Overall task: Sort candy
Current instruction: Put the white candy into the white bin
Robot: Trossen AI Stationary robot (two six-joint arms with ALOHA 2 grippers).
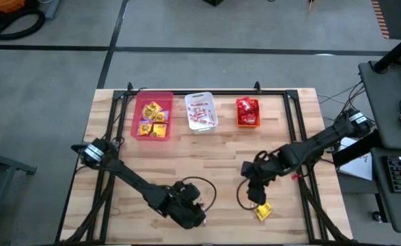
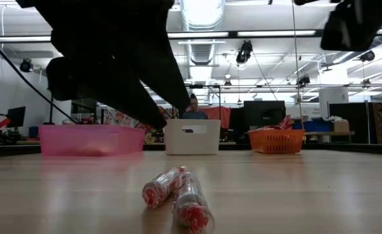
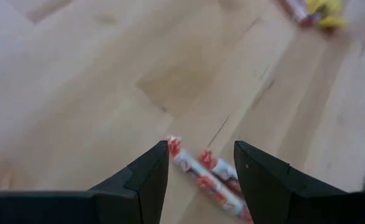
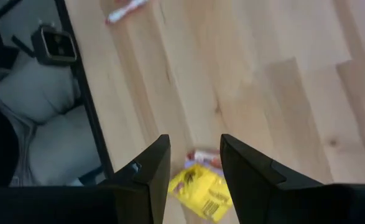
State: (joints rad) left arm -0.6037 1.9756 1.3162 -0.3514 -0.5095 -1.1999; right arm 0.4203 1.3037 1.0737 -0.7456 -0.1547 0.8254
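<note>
Two pinkish-red stick candies (image 3: 198, 180) lie side by side on the wooden table near its front edge, also seen in the low view (image 2: 177, 195). My left gripper (image 3: 201, 152) hangs open just above them, slanting down, one finger on either side and touching nothing. A yellow packet (image 4: 201, 190) lies flat on the table with a small red-and-white candy (image 4: 204, 155) beside it. My right gripper (image 4: 194, 143) hovers open above that pair. In the high view the left gripper (image 1: 195, 215) is front centre and the right gripper (image 1: 255, 195) front right, over the yellow packet (image 1: 262, 212).
Along the far edge stand a pink bin (image 1: 152, 130) with yellow packets, a white bin (image 1: 200, 99) with sticks and an orange bin (image 1: 247, 124) with red packets. A person (image 2: 192, 107) sits beyond the table.
</note>
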